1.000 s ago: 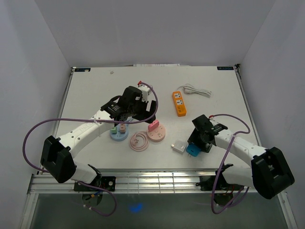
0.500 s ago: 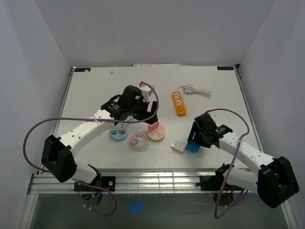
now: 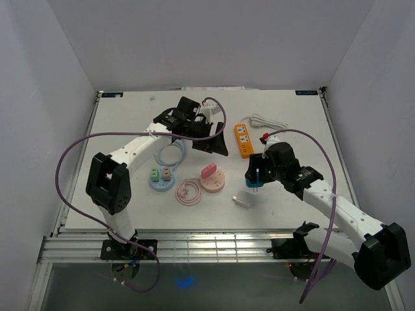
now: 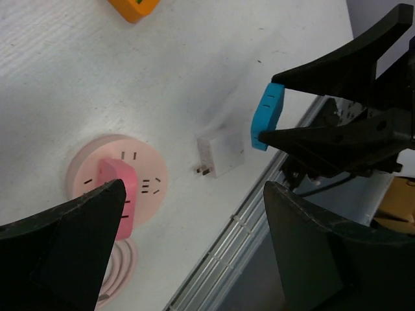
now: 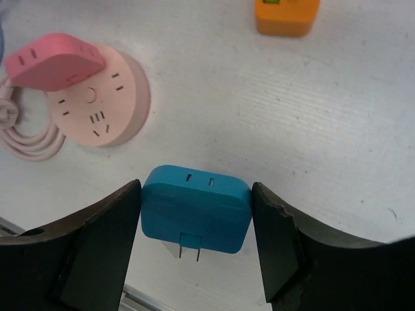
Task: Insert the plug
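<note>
The right gripper (image 3: 258, 173) is clamped on the blue plug (image 5: 196, 214), 1 finger pressed against each side of it, with 2 metal prongs showing at its lower edge in the right wrist view. From above, the plug is right of the worktop's (image 3: 123, 129) middle, between the orange power strip (image 3: 244, 140) toward the far edge and a white adapter (image 3: 242, 199) lying toward the near edge. The left gripper (image 3: 211, 144) is spread wide and holds nothing; it is near the middle of the far half, just left of the orange strip. A pink round socket (image 3: 213, 180) with a pink plug (image 3: 209, 171) seated on it sits near the middle. Beside it lie a pink cable coil (image 3: 189, 192) and a blue round socket (image 3: 162, 179) carrying small plugs.
</note>
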{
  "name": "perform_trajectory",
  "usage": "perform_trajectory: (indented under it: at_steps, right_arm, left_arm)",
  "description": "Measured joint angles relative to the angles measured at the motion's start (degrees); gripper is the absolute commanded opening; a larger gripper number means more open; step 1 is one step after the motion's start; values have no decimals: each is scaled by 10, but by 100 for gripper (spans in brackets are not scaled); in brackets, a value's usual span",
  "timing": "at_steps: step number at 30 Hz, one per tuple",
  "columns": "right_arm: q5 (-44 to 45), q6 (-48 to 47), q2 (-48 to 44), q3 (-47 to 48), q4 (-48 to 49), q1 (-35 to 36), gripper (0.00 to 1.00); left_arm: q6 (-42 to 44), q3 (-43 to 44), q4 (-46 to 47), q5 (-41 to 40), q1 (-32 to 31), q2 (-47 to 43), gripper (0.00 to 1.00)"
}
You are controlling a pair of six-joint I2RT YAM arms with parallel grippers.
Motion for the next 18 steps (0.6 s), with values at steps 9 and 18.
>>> perform_trajectory:
  at_steps: [9, 18]
  right_arm:
    - [-101, -118, 0, 62, 54, 17, 52]
    - [-166, -187, 41, 118, 74, 43, 51]
  left_arm:
    - [-38, 80, -19, 166, 2, 66, 98]
    - [-69, 86, -22, 264, -1, 96, 98]
